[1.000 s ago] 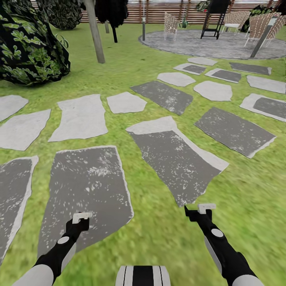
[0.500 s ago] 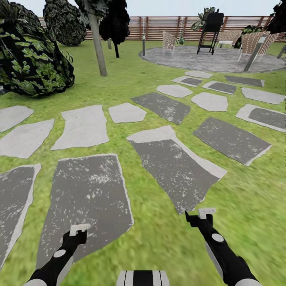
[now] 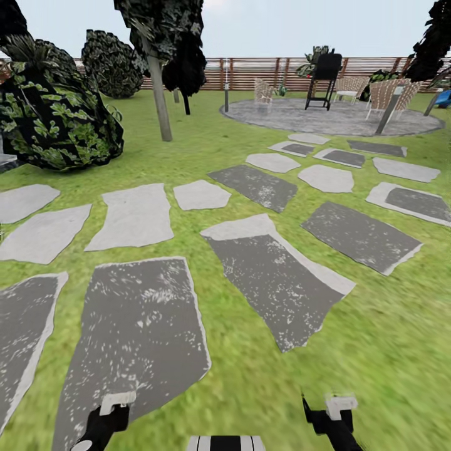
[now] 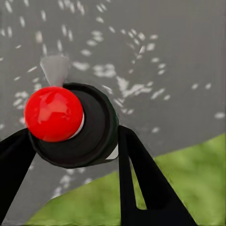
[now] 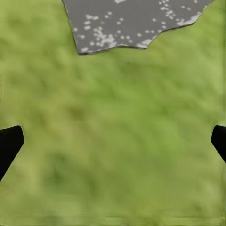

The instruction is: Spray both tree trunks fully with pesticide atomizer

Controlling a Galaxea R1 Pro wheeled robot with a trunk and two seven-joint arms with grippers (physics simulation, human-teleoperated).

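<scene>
Your left pincer (image 3: 116,404) is closed around a dark round thing with a red knob (image 4: 89,129). It looks like the pesticide atomizer. The left wrist view shows this hold; the head view is too small to tell. The tree trunk (image 3: 161,103) stands far ahead on the left, so the arm with the sprayer is the nearer one. Your right pincer (image 5: 113,141) is wide open and empty over the grass (image 5: 117,179).
</scene>
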